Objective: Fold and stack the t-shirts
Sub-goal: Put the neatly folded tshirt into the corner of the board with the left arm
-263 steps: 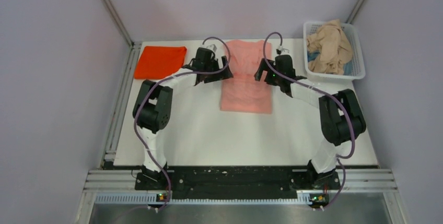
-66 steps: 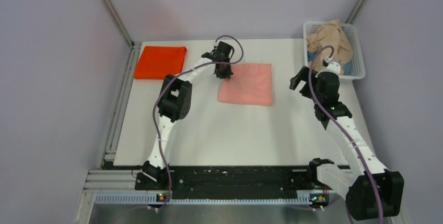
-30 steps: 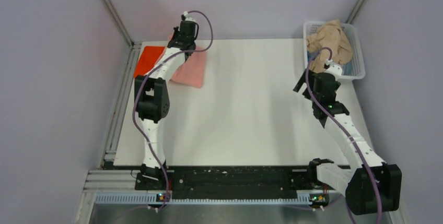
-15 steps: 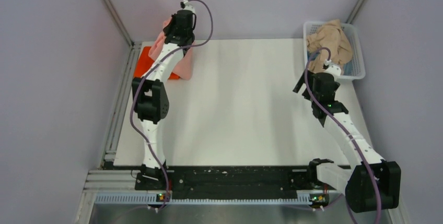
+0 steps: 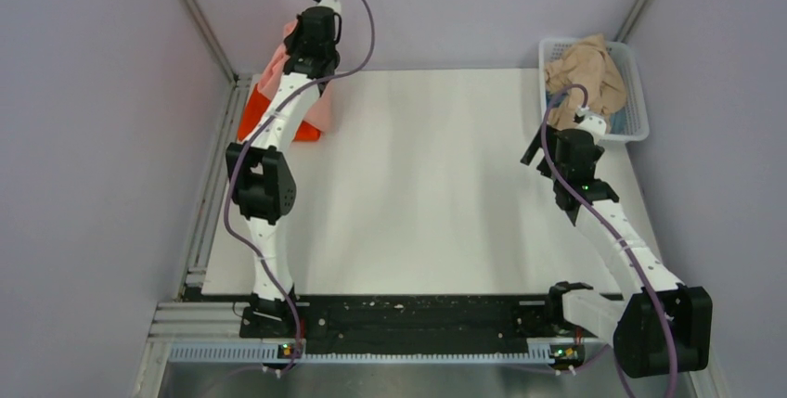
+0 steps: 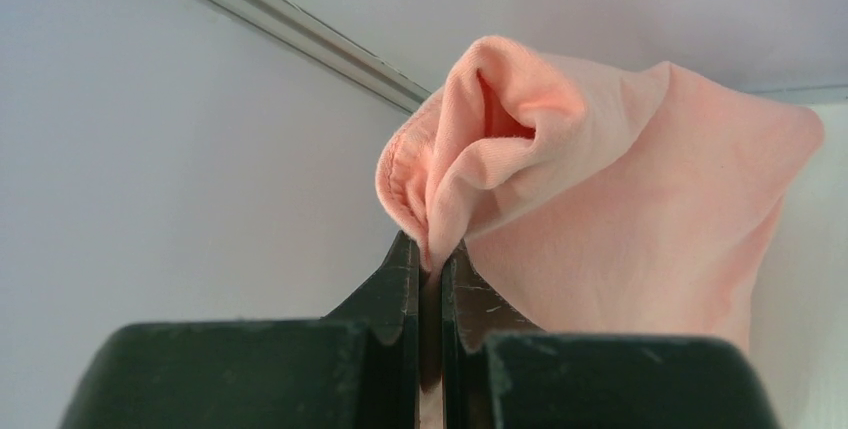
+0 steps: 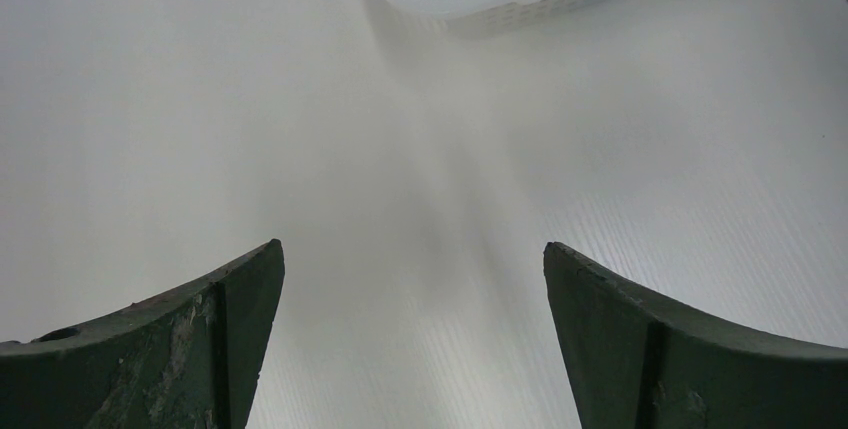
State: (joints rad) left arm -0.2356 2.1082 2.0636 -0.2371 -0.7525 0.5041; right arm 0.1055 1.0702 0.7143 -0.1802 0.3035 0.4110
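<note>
Here, the pink tee hangs off the worktop at its far-left corner. It is carried by the left gripper, whose jaws are pressed together on a bunched fold of hemmed edge. The height looks deliberate. The orange tee lies folded flat in that same corner, and the pink one seems to be held above it so it can be lowered on top as the second layer of the stack.

The beige tee sits crumpled in the basket at the far right, not yet folded. The right gripper hovers over bare worktop just beside the basket, jaws spread wide with nothing between them. It is probably waiting to take that tee next.

Much is hidden. From above, the left arm crosses both the pink cloth and the orange tee, so only strips of each show. I cannot tell whether the pink hem already touches the orange tee or hangs apart from it. Nor can I tell if the fold has held (the left wrist view shows only a puckered bunch against the wall). The right wrist view cuts the basket off at its top edge. Something blue peeks from under the beige tee, too little of it to name.
</note>
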